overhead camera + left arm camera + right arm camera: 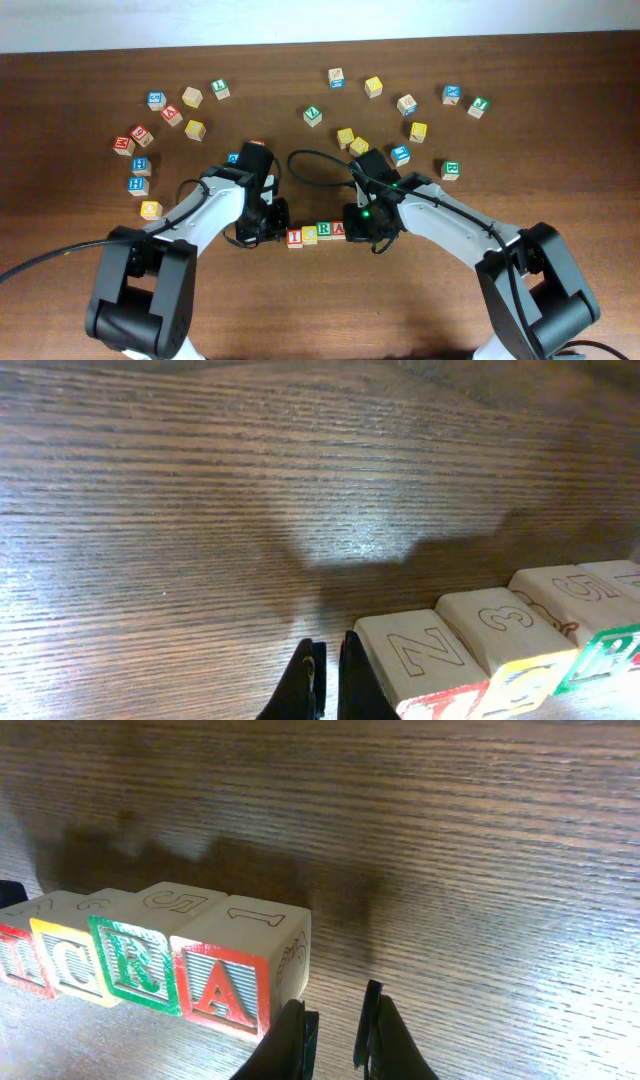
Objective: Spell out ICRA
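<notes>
Four letter cubes stand in a touching row at mid-table: red I [295,237], yellow C [310,234], green R [324,231], red A [338,229]. My left gripper [277,222] is shut and empty, its right finger against the I cube [420,655] at the row's left end. The C cube [500,625] and R cube [570,590] run off to the right there. My right gripper [335,1010] stands slightly open with only bare wood between the fingers, just right of the A cube [222,985]. R [135,965], C [68,960] and I [20,960] follow leftward.
Loose letter cubes lie scattered across the back of the table, among them a yellow one [373,86], a green one [451,169], a blue one [139,185] and a yellow one [151,209] at the left. Both arms angle in from the front corners.
</notes>
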